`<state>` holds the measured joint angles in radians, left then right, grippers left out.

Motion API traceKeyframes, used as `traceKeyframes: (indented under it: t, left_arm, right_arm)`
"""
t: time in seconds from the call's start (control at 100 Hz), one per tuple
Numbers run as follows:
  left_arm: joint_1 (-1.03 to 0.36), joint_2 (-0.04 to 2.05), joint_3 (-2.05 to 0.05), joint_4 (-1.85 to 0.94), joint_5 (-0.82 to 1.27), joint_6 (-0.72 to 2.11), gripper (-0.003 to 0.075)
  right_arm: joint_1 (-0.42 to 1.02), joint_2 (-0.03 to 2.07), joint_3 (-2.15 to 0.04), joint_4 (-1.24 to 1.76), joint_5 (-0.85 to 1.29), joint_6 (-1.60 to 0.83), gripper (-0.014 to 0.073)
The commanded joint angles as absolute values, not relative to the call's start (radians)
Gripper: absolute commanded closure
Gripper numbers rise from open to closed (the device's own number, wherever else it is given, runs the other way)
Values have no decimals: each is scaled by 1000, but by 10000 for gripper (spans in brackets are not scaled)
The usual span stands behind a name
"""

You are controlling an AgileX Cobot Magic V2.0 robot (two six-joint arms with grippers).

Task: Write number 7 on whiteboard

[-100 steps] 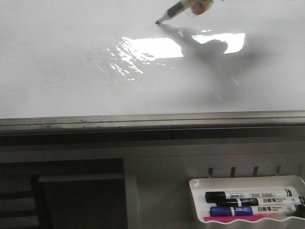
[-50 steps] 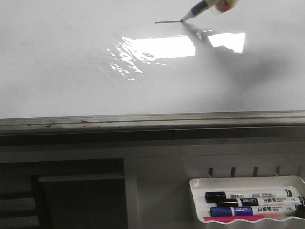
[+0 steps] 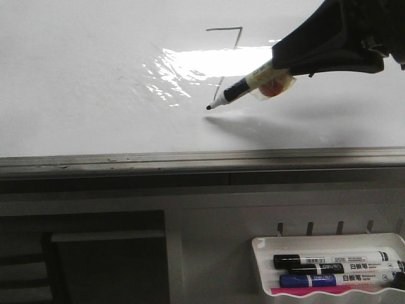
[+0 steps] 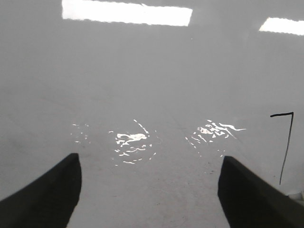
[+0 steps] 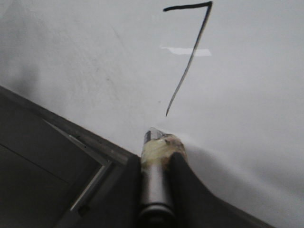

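Right wrist: number 7 beyond fingers.

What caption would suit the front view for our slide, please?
Right gripper holds marker at foot of finished number 7 on whiteboard.

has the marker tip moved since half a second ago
Yes. The marker tip has come down toward the grey edge rail, leaving the number 7 drawn on the whiteboard.

Front view faces the whiteboard; both close wrist views share it.
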<state>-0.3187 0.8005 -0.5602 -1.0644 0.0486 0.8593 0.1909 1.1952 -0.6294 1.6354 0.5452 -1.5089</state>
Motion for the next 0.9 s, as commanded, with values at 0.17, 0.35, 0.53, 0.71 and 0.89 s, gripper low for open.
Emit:
traceKeyframes:
  t: [0.17, 0.35, 0.53, 0.71, 0.89]
  left_arm:
    - [-333, 803, -623, -1073, 166, 922, 177]
    - [-432, 866, -686, -1073, 274, 1032, 177]
    - [-582, 961, -725, -1075, 291, 1126, 177]
    - [-696, 1072, -768, -1073, 281, 1172, 177]
    - [-786, 1168, -818, -1073, 274, 1223, 177]
  right_arm:
    - [184, 1105, -710, 1287, 702, -1166, 657]
    - [184, 1106, -826, 1162, 809, -1014, 657]
    - [184, 1106, -958, 1023, 917, -893, 657]
    - [184, 1115, -1031, 961, 1001, -854, 657]
    - [184, 1124, -1045, 961, 1027, -840, 657]
